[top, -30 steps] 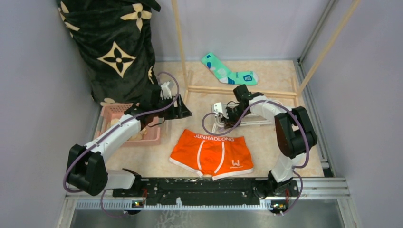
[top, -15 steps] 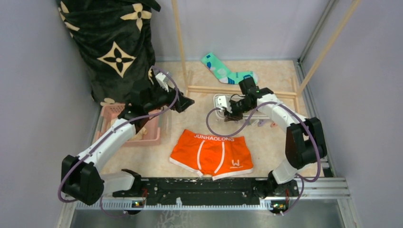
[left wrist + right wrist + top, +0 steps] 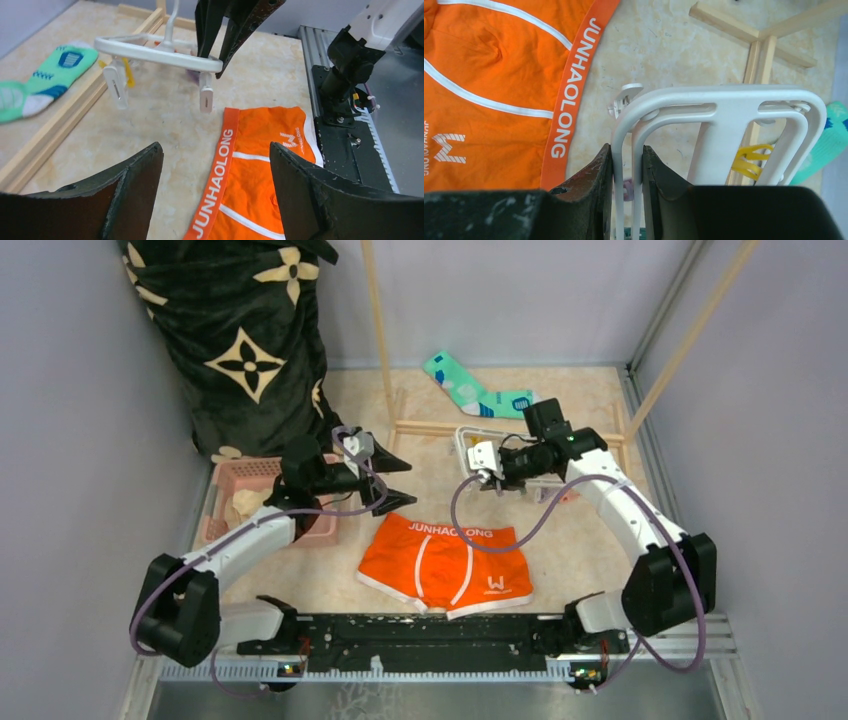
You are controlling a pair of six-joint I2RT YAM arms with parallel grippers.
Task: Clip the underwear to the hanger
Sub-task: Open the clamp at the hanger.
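Zero clips attached yet: right gripper point(image 3: 628, 156) pinches the hanger point(image 3: 724, 102) just behind the underwear point(image 3: 445, 562), which lies flat; left gripper point(image 3: 215, 148) gapes wide, empty, near its waistband.

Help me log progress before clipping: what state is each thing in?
underwear: flat on table, unclipped.
hanger: held off table, clips dangling empty.
left pincer: open, holding nothing.
right pincer: shut on hanger.
sock: lying flat on table.
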